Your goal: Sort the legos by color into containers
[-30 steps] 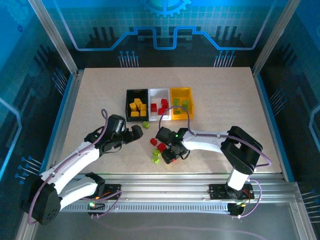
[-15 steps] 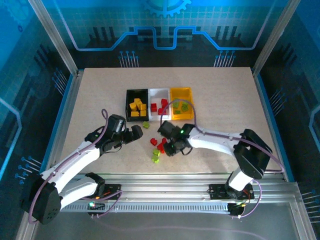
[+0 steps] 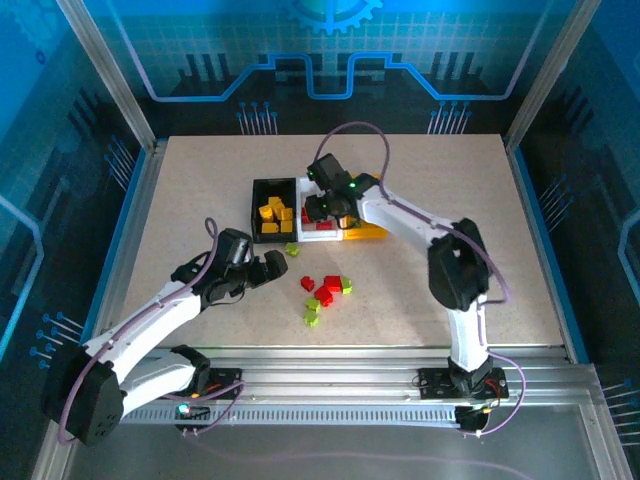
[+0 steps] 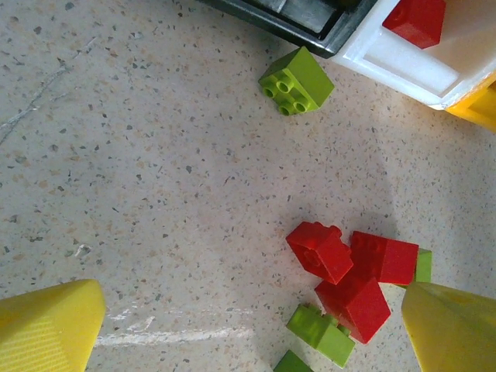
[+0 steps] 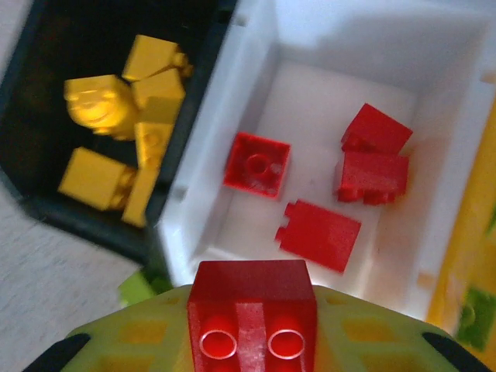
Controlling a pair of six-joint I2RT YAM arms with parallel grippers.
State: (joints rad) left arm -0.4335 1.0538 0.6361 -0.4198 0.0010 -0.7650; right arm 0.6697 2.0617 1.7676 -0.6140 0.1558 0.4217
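Note:
My right gripper [image 3: 322, 206] hangs over the white bin [image 3: 320, 237], shut on a red brick [image 5: 252, 306] with its studs toward the camera. Several red bricks [image 5: 257, 164] lie in the white bin [image 5: 310, 116]. Yellow bricks [image 5: 116, 101] fill the black bin [image 3: 257, 205]. The yellow bin [image 5: 465, 248] holds a green brick [image 5: 474, 314]. My left gripper [image 3: 276, 265] stands open and empty, low over the table, left of the loose pile. Between its fingertips [image 4: 54, 329] lie red bricks [image 4: 319, 250] and green ones [image 4: 320, 333]. One green brick [image 4: 297, 80] sits alone by the black bin's corner [image 4: 310, 19].
The loose pile [image 3: 328, 290] sits mid-table, in front of the bins, with further green bricks [image 3: 312, 310] at its near side. The right arm [image 3: 430, 235] arches across the yellow bin [image 3: 366, 233]. Bare tabletop [image 3: 200, 190] spreads to the left and the right.
The right arm has swung away from the loose pile and up over the white bin, carrying a red brick. The left arm has stayed where it was.

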